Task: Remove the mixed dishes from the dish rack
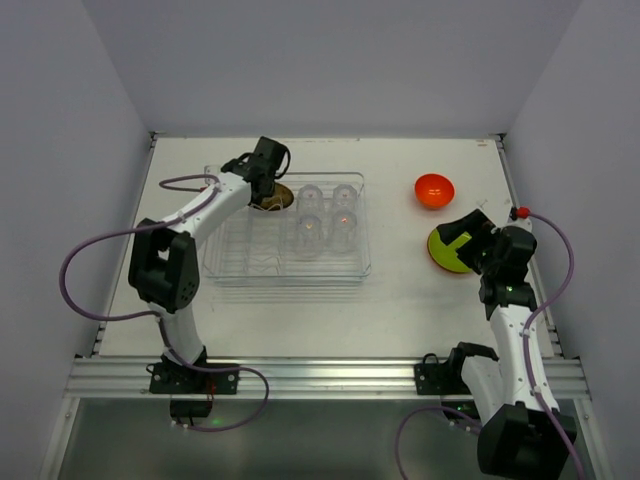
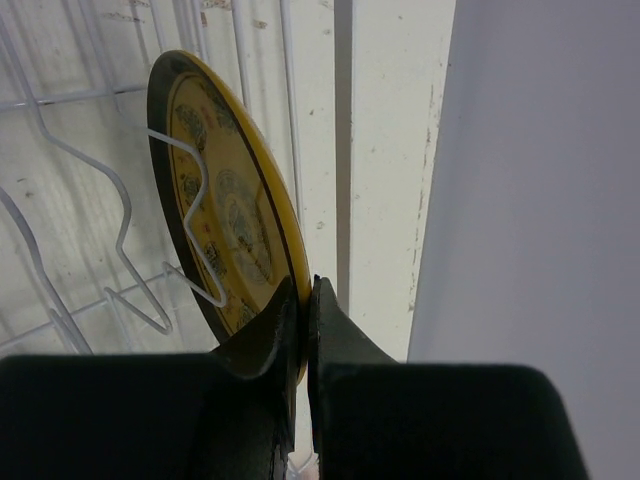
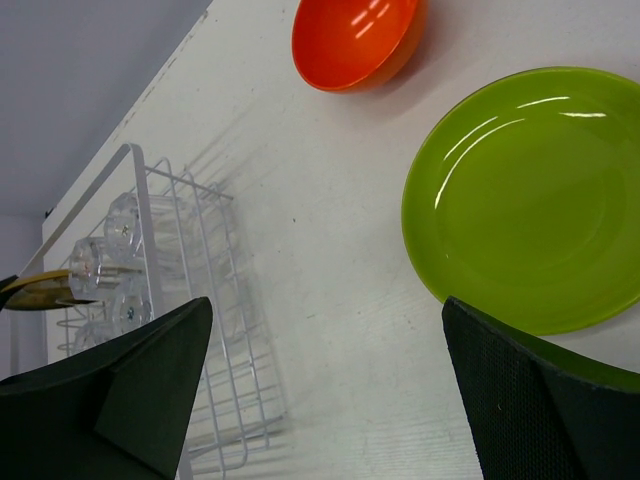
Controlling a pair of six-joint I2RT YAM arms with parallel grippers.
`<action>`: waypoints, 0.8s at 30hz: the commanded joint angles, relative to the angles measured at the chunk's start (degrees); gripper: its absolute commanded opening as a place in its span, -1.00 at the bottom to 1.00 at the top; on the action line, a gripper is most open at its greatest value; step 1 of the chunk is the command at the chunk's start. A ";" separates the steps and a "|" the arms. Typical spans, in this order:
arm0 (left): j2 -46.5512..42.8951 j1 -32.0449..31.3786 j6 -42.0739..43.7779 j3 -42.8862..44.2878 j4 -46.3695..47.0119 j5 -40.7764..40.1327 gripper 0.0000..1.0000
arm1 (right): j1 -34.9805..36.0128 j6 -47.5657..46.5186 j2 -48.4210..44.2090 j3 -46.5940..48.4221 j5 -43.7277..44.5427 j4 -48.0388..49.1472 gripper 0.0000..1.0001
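Dish rack (image 1: 215,268) sits left of centre on the tabletop (image 1: 400,300) in the top view. Left claw (image 1: 270,190) reaches into the rack's upper left corner, pressed together on the rim of the yellow patterned plate (image 1: 277,197). The plate stands on edge there.

In the left wrist view the claw's two fingers (image 2: 270,335) pinch the plate's lower rim at bottom centre. The plate leans up toward the upper left, and a bent wire divider (image 2: 120,230) crosses its face.

Four clear glasses (image 1: 310,232) stand two by two in the right half of the rack.

Orange bowl (image 1: 435,189) is out of the rack, on the tabletop at upper right, open side up. Green plate (image 1: 438,248) lies flat just below it in the frame, near the tabletop's right edge.

Right claw (image 1: 458,243) is over the green plate, spread wide, nothing between the fingers. In the right wrist view its fingers (image 3: 120,390) fill the two bottom corners. The green plate is at right, the bowl at top centre, and the rack with the glasses at left. Can't tell from above whether the claw touches the plate.
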 commanded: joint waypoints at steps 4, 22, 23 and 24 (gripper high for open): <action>-5.16 -1.47 0.48 4.63 3.05 -6.49 -1.00 | 0.06 -0.23 -0.01 -0.20 -1.93 3.25 0.98; -24.84 -12.99 40.22 -11.34 29.28 -16.72 -1.00 | 0.06 -0.05 1.31 -0.02 -5.70 4.91 0.98; -26.24 -12.99 47.95 -11.97 32.46 -14.00 -1.00 | 0.06 0.12 1.48 -0.11 -6.58 5.53 0.98; -26.87 -13.34 58.90 -12.42 36.06 -11.62 -1.00 | 0.06 0.21 1.66 -0.46 -7.54 6.06 0.98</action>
